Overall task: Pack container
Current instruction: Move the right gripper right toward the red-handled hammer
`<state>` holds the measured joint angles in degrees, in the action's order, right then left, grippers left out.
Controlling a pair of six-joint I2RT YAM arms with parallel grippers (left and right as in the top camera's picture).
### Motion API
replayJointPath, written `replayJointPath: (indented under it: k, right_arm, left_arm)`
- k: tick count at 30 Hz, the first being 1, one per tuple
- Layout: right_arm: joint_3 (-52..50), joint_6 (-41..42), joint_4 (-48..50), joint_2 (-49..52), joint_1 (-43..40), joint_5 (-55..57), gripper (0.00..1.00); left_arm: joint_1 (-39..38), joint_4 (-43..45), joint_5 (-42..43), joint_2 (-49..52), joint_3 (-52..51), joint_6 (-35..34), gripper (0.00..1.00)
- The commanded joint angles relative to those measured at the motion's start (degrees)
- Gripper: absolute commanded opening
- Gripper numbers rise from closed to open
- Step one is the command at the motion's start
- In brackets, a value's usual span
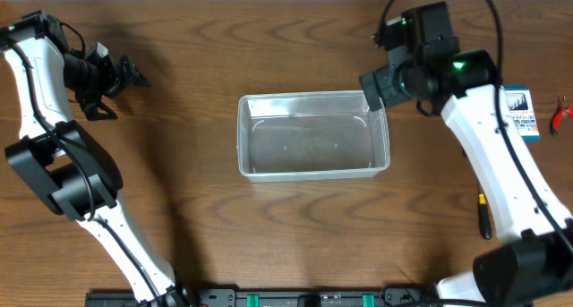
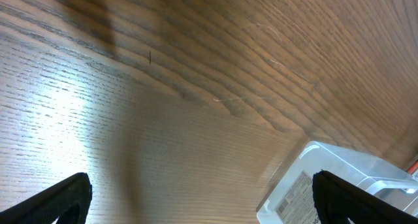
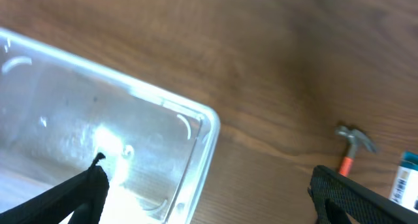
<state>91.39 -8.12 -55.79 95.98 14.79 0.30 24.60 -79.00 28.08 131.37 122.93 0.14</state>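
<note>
Nothing sits in the container yet; hammer and blue packet lie at frame right. Left hand and right hand spread, empty.

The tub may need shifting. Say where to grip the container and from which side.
Likely grip the container by its right end wall, from above, one finger inside and one outside: it sits upright, open-topped and empty, with thin rimmed walls, and the open right gripper is nearest that end.

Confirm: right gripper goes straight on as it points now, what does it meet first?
Probably the container, at its corner rim, which lies ahead of the open right gripper, between its fingers; bare table beside it. Depth unclear.
</note>
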Motion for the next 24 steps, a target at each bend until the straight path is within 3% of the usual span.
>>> replayJointPath:
  k: [1,5,9,20,24]
  right_arm:
    - [0.3,-3.6,-1.0,3.3,-0.5,-2.5,0.99]
    - [0.3,-4.6,-1.4,6.1,-0.5,-2.5,0.89]
    - [0.3,-4.5,0.7,7.0,-0.5,-2.5,0.99]
    - [0.3,-5.2,7.6,7.1,-0.5,-2.5,0.99]
    - [0.3,-9.3,8.9,7.6,-0.5,-4.0,0.99]
  left_arm:
    - [0.2,0.0,-0.3,-1.5,1.1,0.0,0.98]
    - [0.2,0.0,-0.3,-1.5,1.1,0.0,0.98]
    - [0.2,0.0,-0.3,-1.5,1.1,0.0,0.98]
    - [0.2,0.0,-0.3,-1.5,1.1,0.0,0.98]
    - [0.2,0.0,-0.3,-1.5,1.1,0.0,0.98]
